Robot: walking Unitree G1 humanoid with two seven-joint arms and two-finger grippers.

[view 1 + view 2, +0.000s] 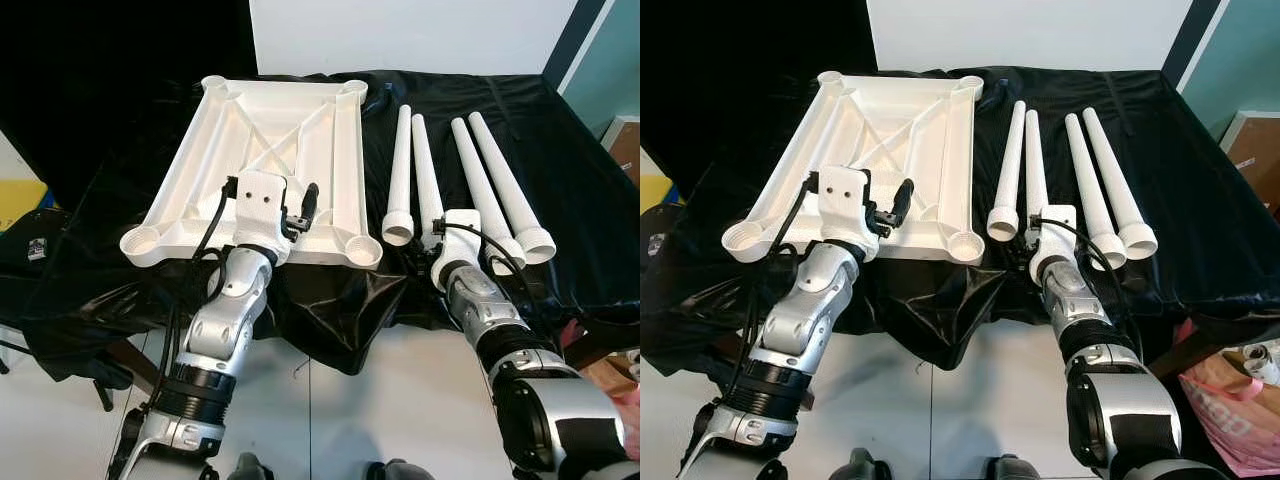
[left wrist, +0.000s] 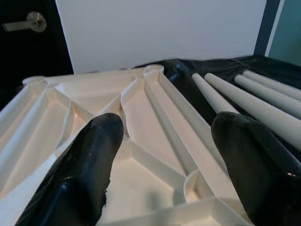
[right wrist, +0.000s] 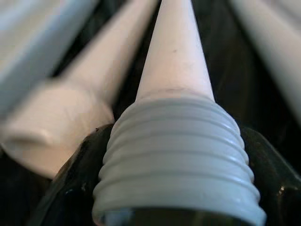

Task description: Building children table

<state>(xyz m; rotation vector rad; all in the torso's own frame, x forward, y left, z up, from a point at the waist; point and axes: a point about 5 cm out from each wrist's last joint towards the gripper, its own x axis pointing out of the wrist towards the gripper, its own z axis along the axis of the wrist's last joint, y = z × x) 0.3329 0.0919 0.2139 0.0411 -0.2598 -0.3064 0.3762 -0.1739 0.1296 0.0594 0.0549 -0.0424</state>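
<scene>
1. Threaded end of a white table leg is filling the right wrist view, sitting between the two black fingers of the right gripper, which is clamped on it.
2. From the head camera, that leg is lying on a black cloth as the second of four white legs, its narrow tip pointing away from the robot.
3. Just beside it on the robot's left, another leg is resting with its wide open end toward the robot.
4. Two more legs are lying together to the right, angled slightly outward.
5. Left of the legs, a white tabletop is lying upside down on the cloth, showing crossed ribs and a round socket at each corner.
6. Its near edge is stopping short of the cloth's front edge.
7. Over that near edge, the left gripper is hovering with its fingers spread apart, holding nothing.
8. Both silver arms are reaching forward from the bottom of the head view.
9. Beyond the cloth, a white wall is standing.
</scene>
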